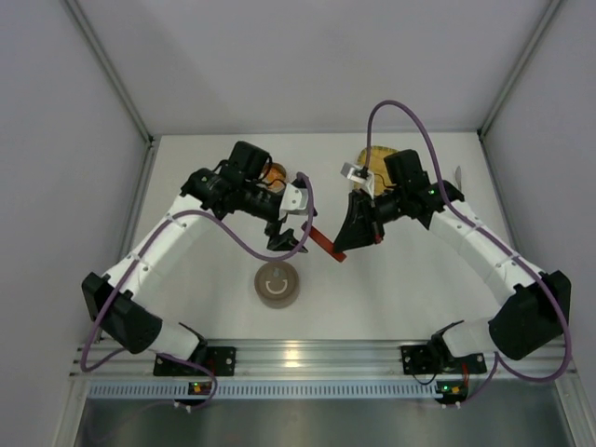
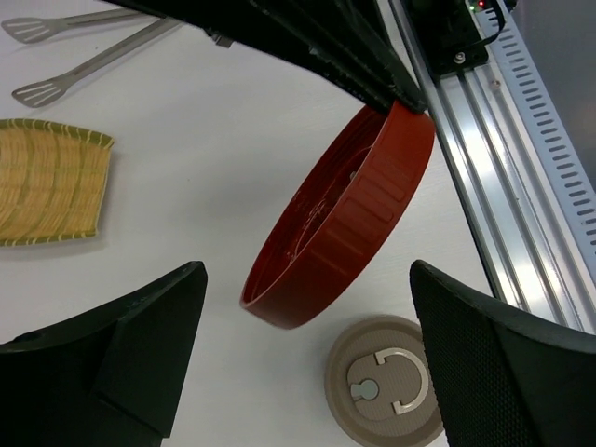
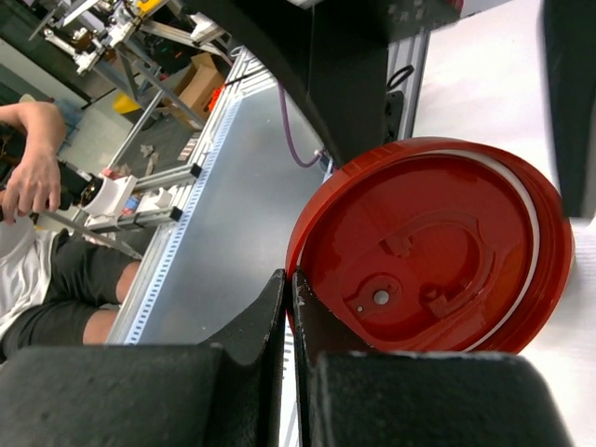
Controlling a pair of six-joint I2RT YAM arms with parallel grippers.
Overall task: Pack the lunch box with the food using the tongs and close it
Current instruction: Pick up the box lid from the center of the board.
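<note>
A red round lid (image 3: 438,251) hangs tilted above the table with its hollow underside showing. My right gripper (image 3: 291,289) is shut on its rim. In the top view the lid (image 1: 326,244) sits between the two grippers. My left gripper (image 2: 307,270) is open just beside the lid (image 2: 345,219), not touching it. Silver tongs (image 2: 93,60) lie on the table beyond it. A round container (image 1: 273,172), the lunch box as far as I can tell, sits mostly hidden behind the left arm, with something orange showing in it. The black food piece is hidden.
A beige round disc with a ring handle (image 2: 386,382) lies flat near the front rail (image 2: 521,177); it also shows in the top view (image 1: 277,284). A yellow woven tray (image 2: 47,182) lies at the back of the table.
</note>
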